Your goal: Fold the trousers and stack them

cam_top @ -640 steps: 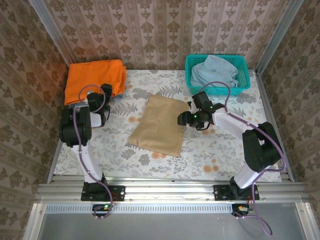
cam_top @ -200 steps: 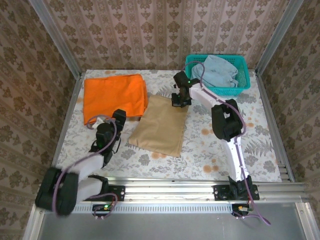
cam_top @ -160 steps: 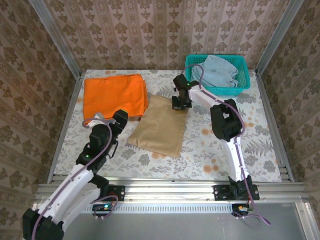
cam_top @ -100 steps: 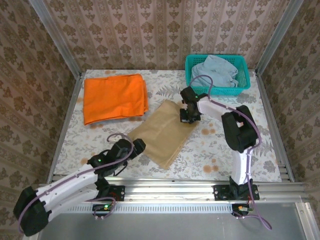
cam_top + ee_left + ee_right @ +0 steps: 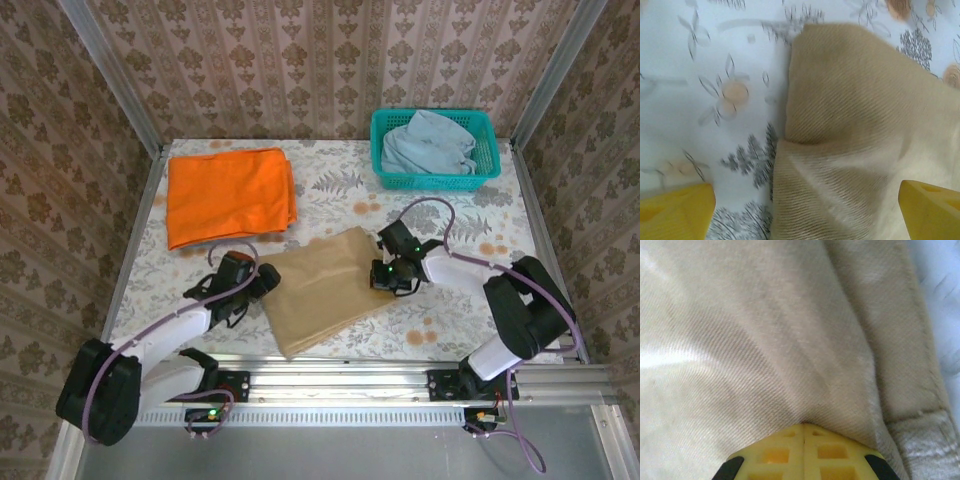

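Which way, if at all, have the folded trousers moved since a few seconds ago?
Yes. In the top view the trousers have slid toward the arms' bases, farther from the teal basket, and turned, with the shut right gripper pinching their edge.

The top external camera looked steeply down from above and behind the arm bases [image 5: 205, 382], which sat at 6 o'clock, taking in the whole table [image 5: 330, 185]. The left wrist camera hung close over an edge of the trousers [image 5: 320, 290], the right wrist camera closer still. All three shared that tan cloth.
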`<state>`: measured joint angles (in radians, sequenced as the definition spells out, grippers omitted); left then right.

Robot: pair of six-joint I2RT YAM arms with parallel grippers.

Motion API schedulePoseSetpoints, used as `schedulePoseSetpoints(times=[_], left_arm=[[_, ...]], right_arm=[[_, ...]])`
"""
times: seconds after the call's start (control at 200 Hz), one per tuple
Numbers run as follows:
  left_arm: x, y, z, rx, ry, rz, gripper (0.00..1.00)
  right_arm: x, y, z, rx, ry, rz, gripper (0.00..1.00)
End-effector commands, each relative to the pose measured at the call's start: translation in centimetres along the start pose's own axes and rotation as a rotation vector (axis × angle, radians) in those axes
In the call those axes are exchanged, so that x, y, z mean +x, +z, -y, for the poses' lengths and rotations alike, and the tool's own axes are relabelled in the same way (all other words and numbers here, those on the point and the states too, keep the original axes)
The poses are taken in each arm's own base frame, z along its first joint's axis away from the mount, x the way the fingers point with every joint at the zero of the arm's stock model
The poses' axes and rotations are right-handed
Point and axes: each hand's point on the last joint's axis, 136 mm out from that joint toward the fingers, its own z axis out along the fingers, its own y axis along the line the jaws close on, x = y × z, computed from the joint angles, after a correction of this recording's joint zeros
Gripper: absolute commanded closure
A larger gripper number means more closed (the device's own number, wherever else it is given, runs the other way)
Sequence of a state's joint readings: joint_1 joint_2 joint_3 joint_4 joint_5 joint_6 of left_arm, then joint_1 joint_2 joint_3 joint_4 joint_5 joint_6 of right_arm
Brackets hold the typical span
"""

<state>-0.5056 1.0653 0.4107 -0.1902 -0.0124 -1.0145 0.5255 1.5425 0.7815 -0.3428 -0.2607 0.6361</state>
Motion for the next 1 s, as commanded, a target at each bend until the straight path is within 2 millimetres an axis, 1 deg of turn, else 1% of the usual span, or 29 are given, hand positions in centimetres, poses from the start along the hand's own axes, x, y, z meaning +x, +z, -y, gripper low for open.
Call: schedulePoseSetpoints(times=[0.0,0.045,0.09,0.12,0.155,0.195,0.265,0.295,0.305,0.32,0.355,0.46,0.52,0.545,0.6,0.63,0.73,0.765,0.78,0.805,0.85,0.995], left_arm=[[-1.0,-1.6,1.0,-0.024,0.187,-0.021,0.06],[-1.5,-2.2,1.0,-0.044,0.223,-0.015,0.06],[-1.8,-2.9,1.0,-0.060,0.251,-0.011,0.04],[-1.9,-3.3,1.1,-0.067,0.271,-0.017,0.04],[-1.9,-3.6,1.0,-0.080,0.286,-0.024,0.04],[-1.8,-3.9,0.9,-0.092,0.295,-0.034,0.05],[-1.1,-4.0,0.8,-0.090,0.303,-0.063,0.06],[-0.6,-3.9,0.6,-0.088,0.304,-0.077,0.07],[-0.4,-3.9,0.6,-0.087,0.304,-0.081,0.07],[-0.2,-3.8,0.6,-0.086,0.304,-0.090,0.07],[0.3,-3.6,0.4,-0.088,0.307,-0.112,0.07],[2.0,-3.1,0.1,-0.085,0.325,-0.171,0.09],[3.0,-2.8,0.2,-0.070,0.334,-0.196,0.10],[3.3,-2.7,0.1,-0.068,0.335,-0.207,0.11],[4.0,-2.5,0.0,-0.063,0.339,-0.230,0.12],[4.3,-2.4,-0.2,-0.067,0.336,-0.241,0.12],[5.4,-1.9,-1.3,-0.083,0.330,-0.271,0.12],[5.7,-1.6,-1.2,-0.065,0.324,-0.274,0.12],[5.9,-1.4,-1.3,-0.058,0.321,-0.279,0.13],[6.2,-1.2,-1.1,-0.037,0.316,-0.284,0.14],[6.6,-0.8,-1.0,-0.016,0.303,-0.288,0.16],[6.8,-0.4,-0.4,0.029,0.320,-0.290,0.21]], right_arm=[[3.2,-1.0,-1.9,-0.104,0.072,-0.111,0.99],[2.8,-2.0,-3.0,-0.148,0.055,-0.100,0.97],[2.3,-3.0,-4.0,-0.187,0.027,-0.099,0.92],[2.0,-3.5,-4.2,-0.188,0.011,-0.099,0.89],[1.3,-4.0,-4.4,-0.181,-0.014,-0.084,0.82],[0.3,-4.5,-3.8,-0.135,-0.035,-0.050,0.72],[-1.8,-5.0,-2.8,-0.082,-0.056,0.005,0.59],[-2.4,-4.9,-2.3,-0.058,-0.068,0.024,0.49],[-2.9,-5.0,-2.0,-0.039,-0.072,0.038,0.46],[-2.9,-5.0,-1.2,0.002,-0.069,0.036,0.43],[-3.8,-4.9,-0.1,0.066,-0.079,0.057,0.37],[-5.5,-4.1,1.7,0.144,-0.070,0.062,0.32],[-5.9,-3.4,2.1,0.155,-0.066,0.050,0.31],[-5.9,-3.1,2.2,0.155,-0.072,0.042,0.28],[-5.9,-2.5,2.5,0.158,-0.072,0.017,0.27],[-5.5,-1.9,2.4,0.142,-0.078,-0.009,0.25],[-4.3,-0.5,2.1,0.091,-0.077,-0.071,0.24],[-3.8,-0.2,2.0,0.071,-0.072,-0.088,0.25],[-3.4,0.0,2.0,0.065,-0.069,-0.099,0.25],[-3.7,0.2,1.6,0.037,-0.073,-0.084,0.26],[-3.1,0.5,1.3,0.001,-0.074,-0.099,0.28],[-2.0,1.2,1.4,-0.031,-0.074,-0.128,0.36]])
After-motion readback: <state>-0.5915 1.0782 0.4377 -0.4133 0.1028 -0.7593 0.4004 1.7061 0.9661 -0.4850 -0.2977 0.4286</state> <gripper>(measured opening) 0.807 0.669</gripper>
